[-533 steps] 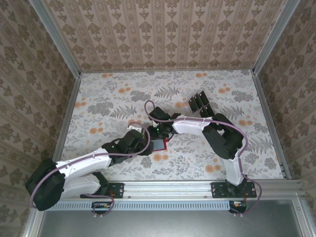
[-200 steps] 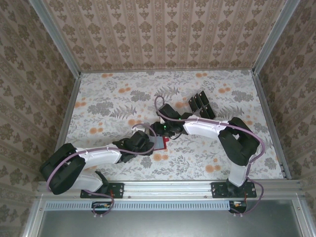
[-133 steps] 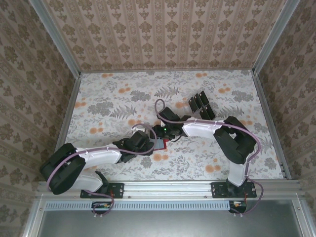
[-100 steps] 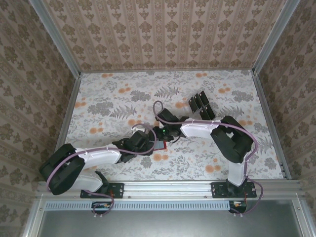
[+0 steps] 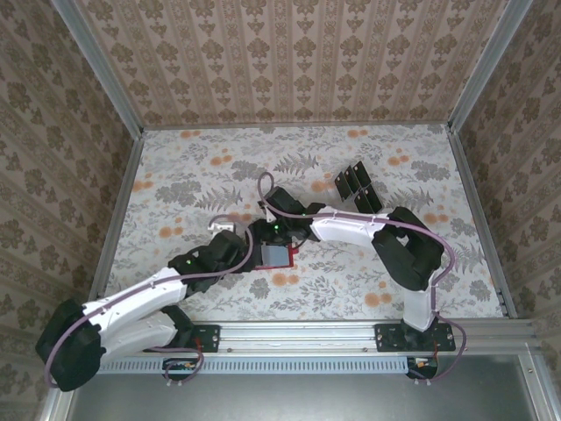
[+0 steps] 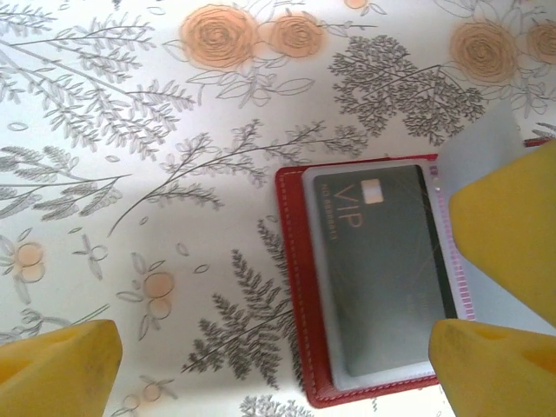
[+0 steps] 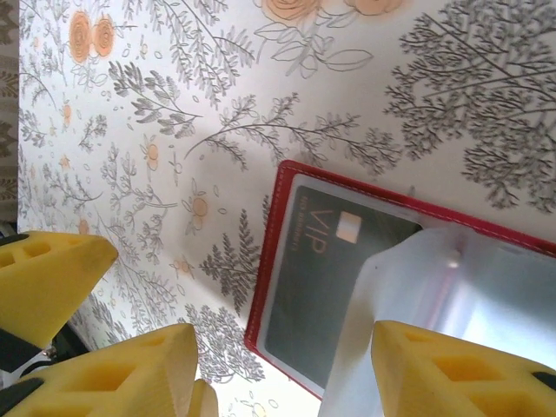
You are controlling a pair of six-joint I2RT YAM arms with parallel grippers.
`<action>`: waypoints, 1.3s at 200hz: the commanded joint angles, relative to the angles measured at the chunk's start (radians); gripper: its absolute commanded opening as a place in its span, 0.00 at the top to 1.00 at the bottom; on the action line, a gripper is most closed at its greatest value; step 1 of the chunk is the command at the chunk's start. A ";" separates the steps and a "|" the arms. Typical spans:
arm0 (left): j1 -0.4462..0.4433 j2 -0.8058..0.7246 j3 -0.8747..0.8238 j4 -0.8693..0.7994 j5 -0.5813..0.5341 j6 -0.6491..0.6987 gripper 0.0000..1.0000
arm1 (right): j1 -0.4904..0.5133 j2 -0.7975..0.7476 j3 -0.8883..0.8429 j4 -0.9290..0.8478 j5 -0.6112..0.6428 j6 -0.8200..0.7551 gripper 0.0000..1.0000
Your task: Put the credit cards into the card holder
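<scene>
open card holder between two tools

the red card holder [image 5: 279,255] is shown lying open on the flowered counter [image 5: 184,175], at the centre of the top view. a dark vip card [image 6: 382,261] is seen inside its clear sleeve [image 7: 486,287]. the left tool [image 6: 274,339] is held wide open over the holder. the right tool [image 7: 282,339] is held partly open, nothing clamped, one finger [image 6: 508,230] touching the sleeve's lifted flap. loose credit cards [image 5: 355,186] are laid in a row up and right of centre, well apart from the holder.

card holder [image 5: 279,255]: red, open, flat, holding VIP card [image 6: 382,261] | credit cards [image 5: 355,187]: black, grouped, apart
</scene>
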 commanded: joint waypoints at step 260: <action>0.118 0.034 0.003 0.020 0.070 0.015 0.00 | -0.257 -0.261 0.077 -0.486 0.326 -0.308 0.43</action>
